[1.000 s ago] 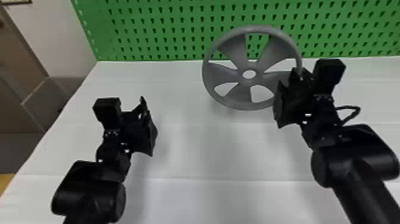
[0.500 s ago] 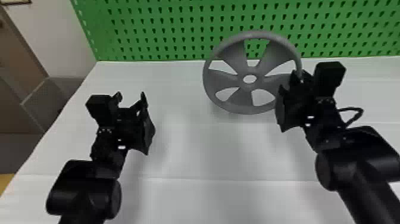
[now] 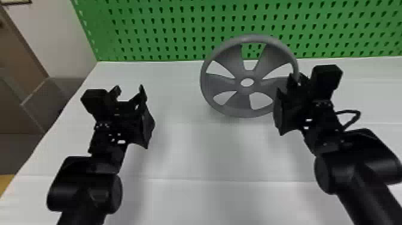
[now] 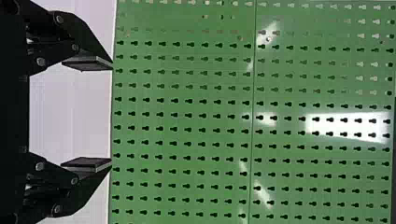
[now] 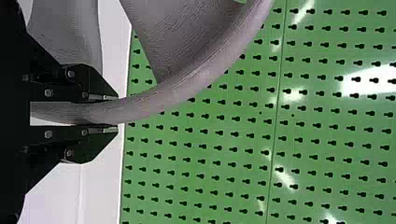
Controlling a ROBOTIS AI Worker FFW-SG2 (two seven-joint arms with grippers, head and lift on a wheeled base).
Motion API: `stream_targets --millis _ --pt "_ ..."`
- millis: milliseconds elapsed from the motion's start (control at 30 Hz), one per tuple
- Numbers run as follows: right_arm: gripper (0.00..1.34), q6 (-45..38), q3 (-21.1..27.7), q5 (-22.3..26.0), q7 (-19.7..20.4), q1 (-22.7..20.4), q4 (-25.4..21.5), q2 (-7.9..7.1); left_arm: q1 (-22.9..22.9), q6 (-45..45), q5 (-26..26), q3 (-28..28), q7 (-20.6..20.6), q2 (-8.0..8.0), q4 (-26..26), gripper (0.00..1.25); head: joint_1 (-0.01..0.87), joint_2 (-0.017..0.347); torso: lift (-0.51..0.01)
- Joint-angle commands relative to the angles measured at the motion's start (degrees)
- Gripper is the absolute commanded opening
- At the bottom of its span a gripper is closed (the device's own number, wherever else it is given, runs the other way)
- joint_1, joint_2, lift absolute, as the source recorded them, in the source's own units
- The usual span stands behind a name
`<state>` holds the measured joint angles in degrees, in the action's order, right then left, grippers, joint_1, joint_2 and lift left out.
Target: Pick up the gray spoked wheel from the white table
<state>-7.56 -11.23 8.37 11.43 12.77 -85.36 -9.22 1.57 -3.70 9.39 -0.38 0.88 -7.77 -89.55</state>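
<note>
In the head view my right gripper (image 3: pixel 296 80) is at the right rim of the gray spoked wheel (image 3: pixel 241 101), which faces the camera in front of the pegboard. The right wrist view has the right gripper (image 5: pixel 109 112) shut on the rim of the wheel (image 5: pixel 196 77), one finger on each side of it. Over the left part of the white table (image 3: pixel 191 149), my left gripper (image 3: pixel 130 91) stands apart from the wheel. Seen from its own wrist, the left gripper (image 4: pixel 95 114) is open, with nothing between its fingers.
A green pegboard (image 3: pixel 167 30) rises along the table's back edge, behind the wheel and both grippers. A gray box-like object (image 3: pixel 53 98) stands beyond the table's left edge. A cable loops at the right wrist.
The wheel first dips a little in the head view, then keeps nearly the same place; the right gripper shifts slightly down with it. The left gripper has moved slightly left and turned, its fingers showing more clearly.
</note>
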Motion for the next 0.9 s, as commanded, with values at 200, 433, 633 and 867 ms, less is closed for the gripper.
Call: stream_targets --millis 200,433,633,867 --pt "0.16 -0.1 0.1 1.4 0.0 -0.3 0.0 -0.10 -0.1 -0.1 -1.4 2.4 0.0 1.09 0.0 0.74 0.779 0.120 -0.067" --pt "0.16 -0.4 -0.1 2.0 0.0 0.0 0.0 -0.19 -0.4 -0.1 -2.4 4.4 0.1 2.15 0.0 0.74 0.779 0.120 -0.067" --pt "0.16 -0.4 -0.1 2.4 0.0 0.0 0.0 -0.27 -0.6 -0.1 -3.1 5.6 0.1 2.85 0.0 0.74 0.779 0.120 -0.067" --pt "0.16 -0.4 -0.1 2.7 0.0 0.0 0.0 -0.45 -0.6 -0.1 -3.1 5.7 0.1 2.85 0.0 0.74 0.779 0.120 -0.067"
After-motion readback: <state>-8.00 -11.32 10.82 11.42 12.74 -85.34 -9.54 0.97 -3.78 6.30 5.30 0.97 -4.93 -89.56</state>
